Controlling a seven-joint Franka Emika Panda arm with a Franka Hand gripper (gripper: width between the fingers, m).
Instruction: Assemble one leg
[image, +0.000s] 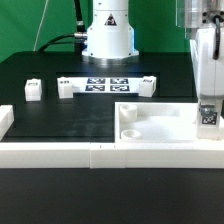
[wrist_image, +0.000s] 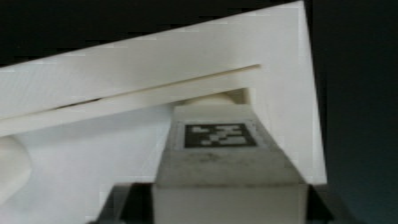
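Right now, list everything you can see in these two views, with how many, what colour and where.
leg: one, white with a black-and-white tag, held upright between the gripper's fingers over the panel, at the exterior view's right.
panel: one, large flat white square with corner holes, on the table in front, right of centre in the exterior view.
loose white blocks: three, small, on the table; one at the exterior view's far left, one beside the marker board's left end, one at its right end.
marker board: one, thin white with several tags, flat on the table in the middle.
white rail: across the table in front of the panel.
table: one, black.
gripper: one, closed on the leg.
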